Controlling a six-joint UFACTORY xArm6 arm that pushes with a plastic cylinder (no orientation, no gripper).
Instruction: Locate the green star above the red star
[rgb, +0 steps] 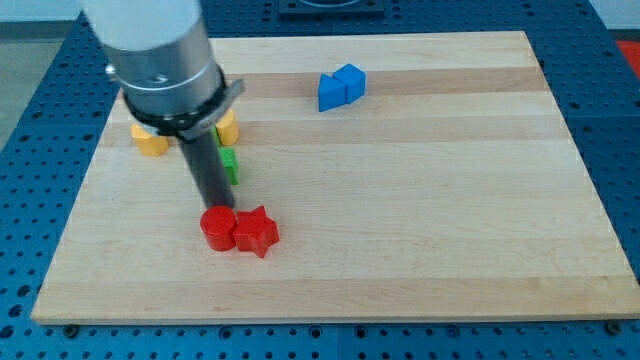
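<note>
A red star (257, 231) lies left of the board's centre, low in the view. A red round block (216, 228) touches its left side. A green block (230, 165), partly hidden behind my rod, sits above them; its star shape cannot be made out. My tip (221, 206) is just above the red round block, between it and the green block, close to both.
Two yellow blocks (150, 141) (228, 127) lie at the upper left, partly hidden by the arm. Two blue blocks (341, 86) touch each other at the view's top centre. The wooden board (450, 200) ends on all four sides within view.
</note>
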